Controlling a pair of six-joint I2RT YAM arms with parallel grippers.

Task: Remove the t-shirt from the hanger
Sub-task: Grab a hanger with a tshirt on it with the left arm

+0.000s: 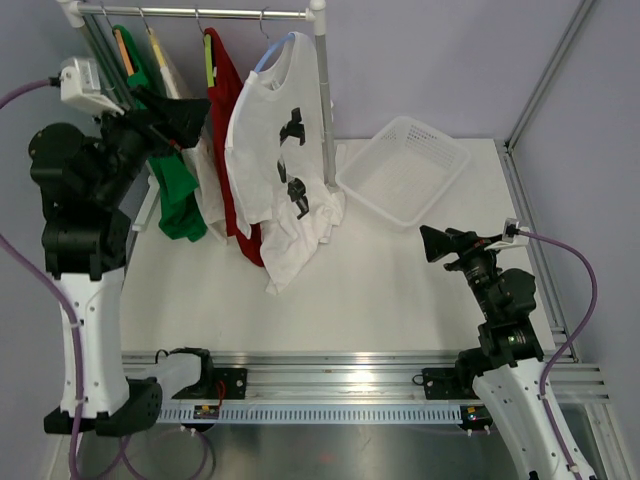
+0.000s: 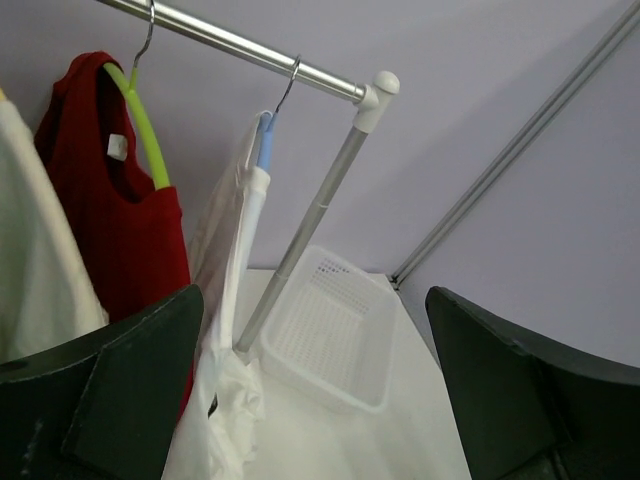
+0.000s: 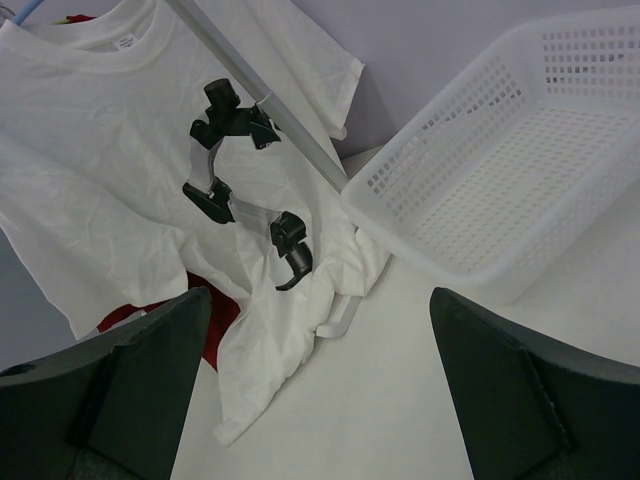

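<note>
From above, the white t-shirt hangs on a blue hanger at the right end of the rail. Its bottom edge is bunched up on the surface. The left arm is lifted high on the left. Its jaws point right, close to a green shirt and apart from the t-shirt. The right arm sits low on the right. Its jaws point left and are well apart from the t-shirt. A white basket lies just past the rack's post. The left arm hides part of the green shirt. In the left wrist view the jaws are spread wide and hold nothing. The t-shirt shows side-on in the gap between them, farther off, next to a red shirt. Most of the hanger is inside the cloth. In the right wrist view the jaws are also wide apart and hold nothing. The t-shirt fills the top left with a black print on it. The post crosses in front of it. Its top is cut off.
</note>
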